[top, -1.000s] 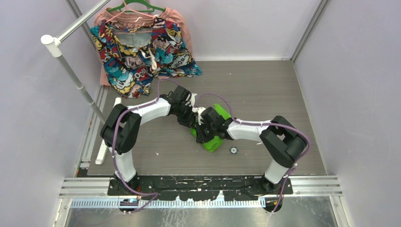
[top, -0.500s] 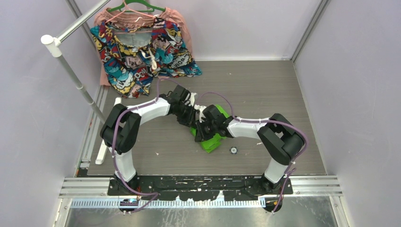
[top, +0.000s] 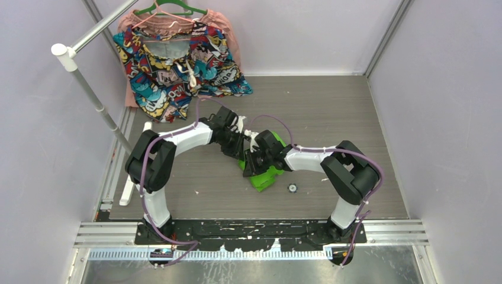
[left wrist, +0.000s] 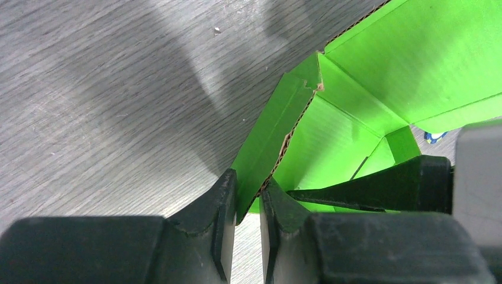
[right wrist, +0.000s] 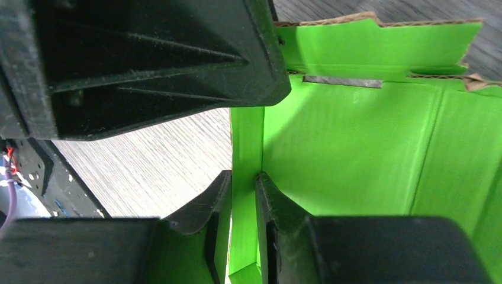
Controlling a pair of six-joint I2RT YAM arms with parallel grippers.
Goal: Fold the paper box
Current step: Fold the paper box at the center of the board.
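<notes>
Midway across the bench (top: 331,106) sits the box (top: 264,178), light card that likely creases easily; left end effector (left wrist: 247,190) and right end effector (right wrist: 243,184) each pinch a wall, sensibly near folds

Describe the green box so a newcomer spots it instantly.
Start at the grey wood-grain table and go to its middle. There the left end effector and right end effector pinch the bright lime-green corrugated card box, half folded. It's the only green thing on the table, far bigger than the small dark round object beside it.
</notes>
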